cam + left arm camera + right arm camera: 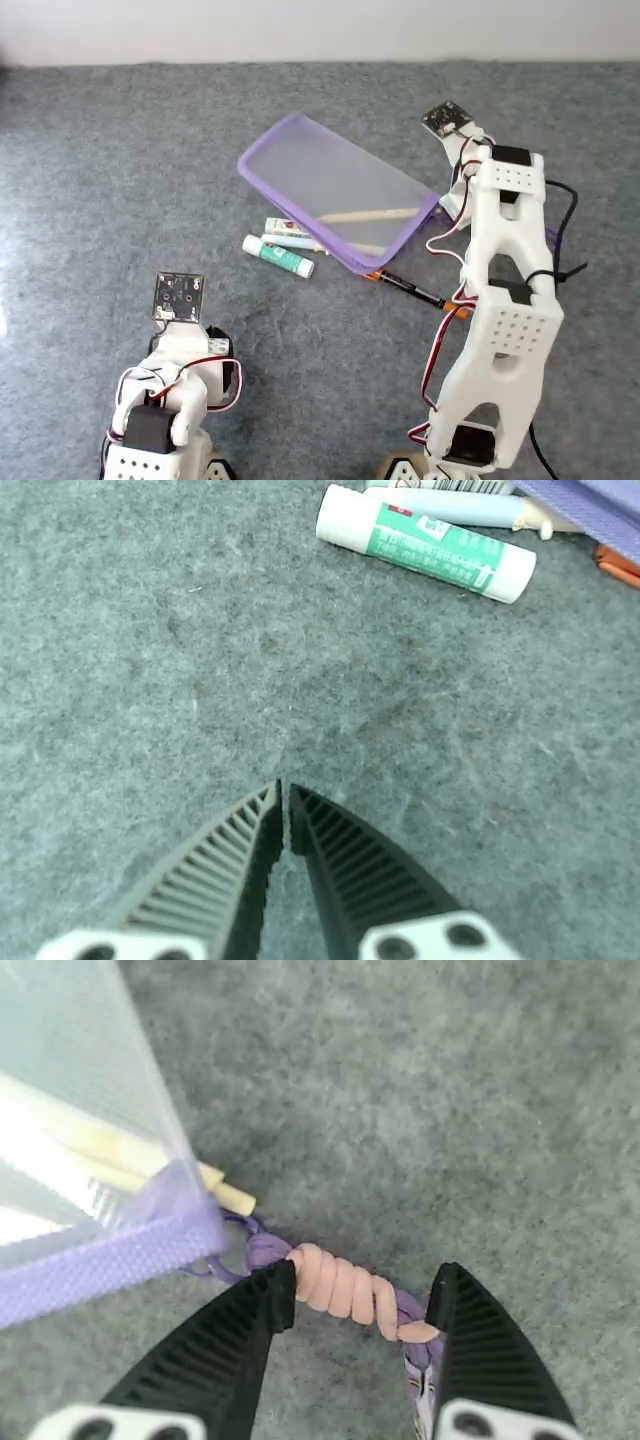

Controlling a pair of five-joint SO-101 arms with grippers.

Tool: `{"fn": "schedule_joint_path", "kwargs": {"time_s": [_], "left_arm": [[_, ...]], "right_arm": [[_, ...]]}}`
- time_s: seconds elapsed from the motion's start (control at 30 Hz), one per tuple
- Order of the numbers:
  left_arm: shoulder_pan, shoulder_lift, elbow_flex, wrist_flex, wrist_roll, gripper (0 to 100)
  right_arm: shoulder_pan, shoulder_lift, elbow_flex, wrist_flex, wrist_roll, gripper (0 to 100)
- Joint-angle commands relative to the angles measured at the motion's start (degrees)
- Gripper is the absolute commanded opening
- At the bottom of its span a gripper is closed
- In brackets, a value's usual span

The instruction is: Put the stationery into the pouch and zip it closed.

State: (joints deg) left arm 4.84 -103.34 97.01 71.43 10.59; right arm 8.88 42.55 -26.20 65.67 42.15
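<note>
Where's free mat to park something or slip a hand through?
Free: the wide grey mat left of the pouch, and the strip between the glue stick and the left gripper. Crowded: the pouch's near edge with the white tubes and black pen, and its zip end, where the right gripper straddles the pull cord.

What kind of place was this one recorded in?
Probably an indoor tabletop robot workbench, staged for a tidying task: a grey felt-like mat covers the table, a plain white wall stands behind it, and a purple pouch lies near a glue stick.
</note>
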Motion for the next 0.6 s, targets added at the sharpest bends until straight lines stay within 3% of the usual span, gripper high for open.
{"fn": "schedule_joint_path", "kwargs": {"time_s": [0.0,0.37,0.57], "left_arm": [[0.0,-0.44,-0.48,0.09,0.09,1],[0.0,-0.44,-0.48,0.09,0.09,1],[0.0,-0.44,-0.48,0.09,0.09,1]], "right_arm": [[-0.04,3.03,-4.84,3.38,0.44,23.1],[1.01,3.82,-11.78,28.18,0.44,23.1],[1.01,4.35,-11.87,28.97,0.44,23.1]]}}
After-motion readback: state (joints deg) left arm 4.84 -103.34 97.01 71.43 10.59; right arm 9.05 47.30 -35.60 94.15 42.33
